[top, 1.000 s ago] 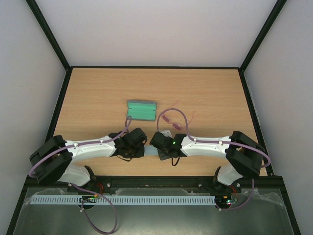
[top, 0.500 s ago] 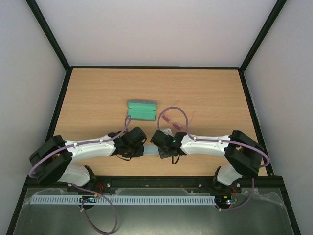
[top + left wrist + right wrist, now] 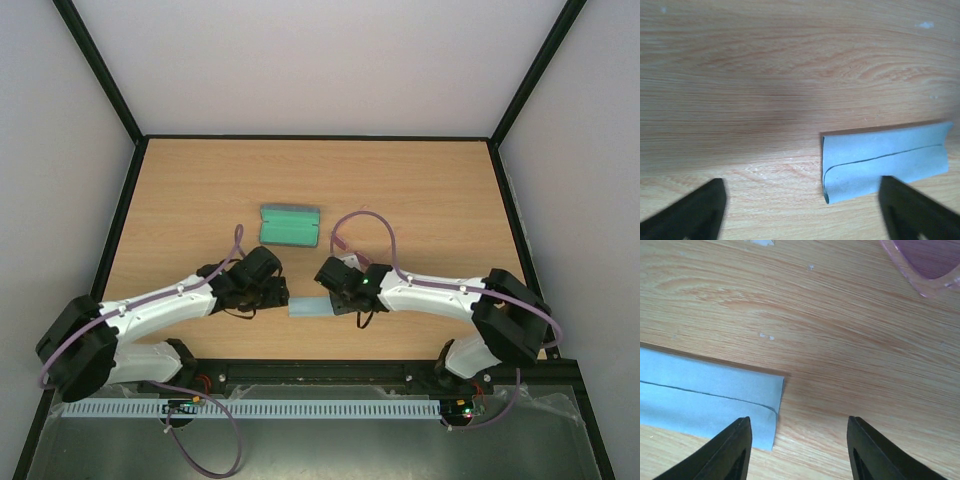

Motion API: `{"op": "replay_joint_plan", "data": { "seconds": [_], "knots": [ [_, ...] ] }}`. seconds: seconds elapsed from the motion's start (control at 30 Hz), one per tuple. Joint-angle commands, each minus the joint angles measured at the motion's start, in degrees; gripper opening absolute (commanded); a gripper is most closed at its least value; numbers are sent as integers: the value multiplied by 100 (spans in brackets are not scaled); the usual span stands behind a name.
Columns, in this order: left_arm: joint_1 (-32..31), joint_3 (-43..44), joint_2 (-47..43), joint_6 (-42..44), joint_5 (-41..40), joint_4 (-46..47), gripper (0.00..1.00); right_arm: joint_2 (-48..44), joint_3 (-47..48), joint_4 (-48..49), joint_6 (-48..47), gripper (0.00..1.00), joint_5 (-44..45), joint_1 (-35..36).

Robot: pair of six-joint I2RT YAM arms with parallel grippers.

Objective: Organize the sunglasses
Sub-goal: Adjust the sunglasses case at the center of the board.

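Note:
The sunglasses (image 3: 930, 265) show only as one pink lens and rim at the top right of the right wrist view; from above the right wrist and its cable mostly hide them. A folded light blue cloth (image 3: 308, 307) lies flat between my two grippers. My left gripper (image 3: 272, 292) stands wide open just left of the cloth (image 3: 885, 160), whose left end lies by the right finger (image 3: 912, 210). My right gripper (image 3: 335, 295) is open over the cloth's right end (image 3: 705, 400), its left finger (image 3: 732, 450) above the corner. Neither holds anything.
A green oblong case (image 3: 290, 225) lies open behind the cloth, toward the middle of the wooden table (image 3: 420, 190). Black frame rails border the table on all sides, and pale walls stand beyond them.
Both grippers have opened and let go of the cloth, which now lies folded on the table. The left arm has drawn back to the left, and the right wrist has shifted slightly.

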Motion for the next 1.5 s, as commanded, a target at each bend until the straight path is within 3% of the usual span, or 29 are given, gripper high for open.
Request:
{"op": "replay_joint_plan", "data": {
  "seconds": [0.0, 0.13, 0.37, 0.5, 0.6, 0.7, 0.8, 0.93, 1.07, 1.47],
  "knots": [
    [270, 140, -346, 198, -96, -375, 99, -607, -214, -181, -38, 56, -158, -145],
    [590, 318, -706, 330, -291, -628, 99, -872, -69, -217, -127, 57, -381, -265],
    [1430, 446, -1213, 668, 90, -630, 99, -945, 727, -487, -300, 58, -392, -371],
    [1577, 514, -1495, 650, 206, -617, 99, -453, 1339, -143, -389, 49, -656, -489],
    [1592, 428, -1607, 574, 278, -544, 99, 104, 1825, 148, -467, 34, -577, -503],
    [1612, 299, -1692, 508, 413, -428, 99, 879, 2404, 246, -635, 32, -409, -582],
    [1644, 266, -1816, 505, 413, -452, 99, 1780, 2974, 140, -729, 33, -206, -741],
    [1705, 328, -1914, 566, 423, -560, 99, 2555, 3483, 54, -706, 43, 53, -969],
    [1726, 357, -1957, 596, 487, -584, 99, 3170, 3935, -122, -703, 44, 191, -1186],
    [1779, 246, -1807, 719, 560, -486, 99, 3665, 3894, 171, -735, 44, -171, -1704]
  ]
}}
